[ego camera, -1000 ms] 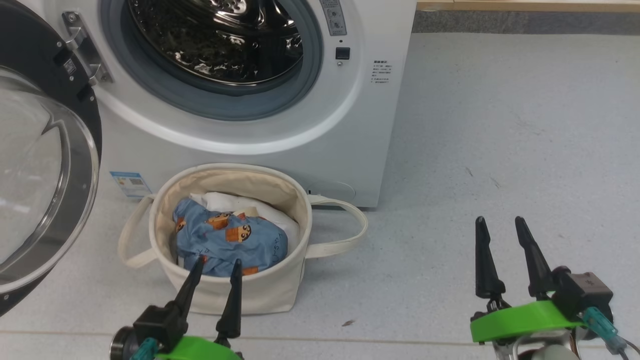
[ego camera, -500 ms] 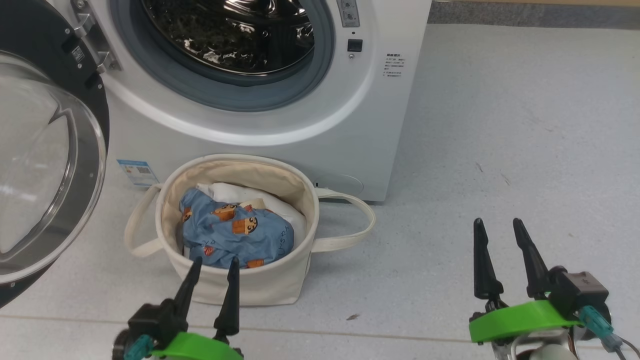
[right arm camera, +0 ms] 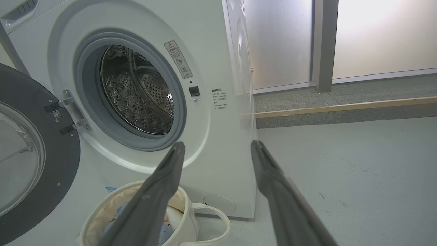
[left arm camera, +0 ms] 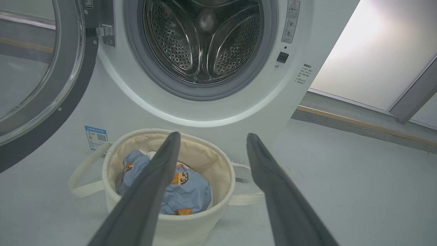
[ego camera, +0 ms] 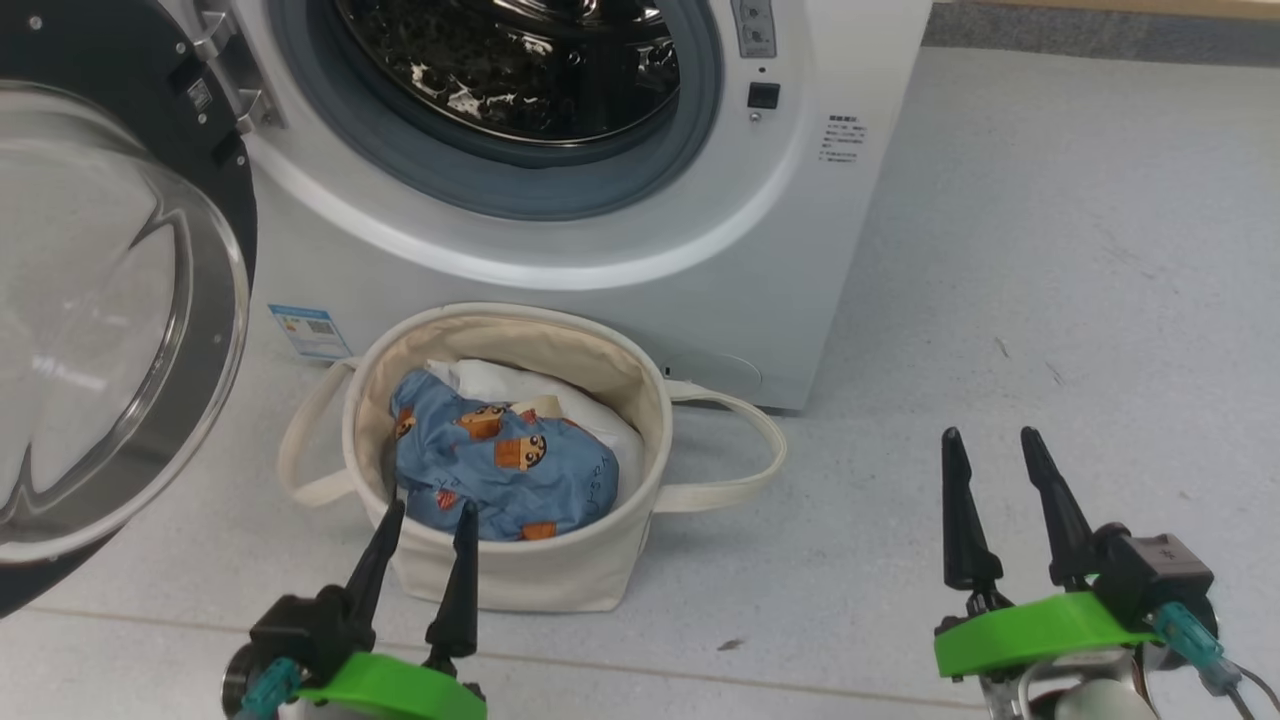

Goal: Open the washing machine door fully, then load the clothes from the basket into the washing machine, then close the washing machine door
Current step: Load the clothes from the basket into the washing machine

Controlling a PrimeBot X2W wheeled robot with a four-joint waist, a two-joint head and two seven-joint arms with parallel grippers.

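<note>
The white washing machine (ego camera: 600, 260) stands ahead with its steel drum (ego camera: 520, 60) bare. Its door (ego camera: 110, 300), black ring around clear glass, hangs swung wide to the left. On the floor against the washer sits the cream basket (ego camera: 520, 575). Inside it lie the blue printed clothes (ego camera: 500, 465) on a white bundle (ego camera: 520, 390). My left gripper (ego camera: 432, 508) is open and empty, its tips at the basket's near rim. My right gripper (ego camera: 988, 432) is open and empty over bare floor, well right of the basket. The left wrist view looks past the fingers at the basket (left arm camera: 191, 225) and clothes (left arm camera: 187, 191).
Grey floor (ego camera: 1050, 250) stretches to the right of the washer. A raised kerb with a wooden strip (right arm camera: 341, 107) runs along frosted glass panels behind. A blue sticker (ego camera: 308, 330) marks the washer's lower left front. One basket handle (ego camera: 740, 450) loops out to the right.
The whole head picture has slid right and slightly up, so the camera has moved. Both grippers keep their places low in the picture, open. The left fingertips now sit at the basket's near rim.
</note>
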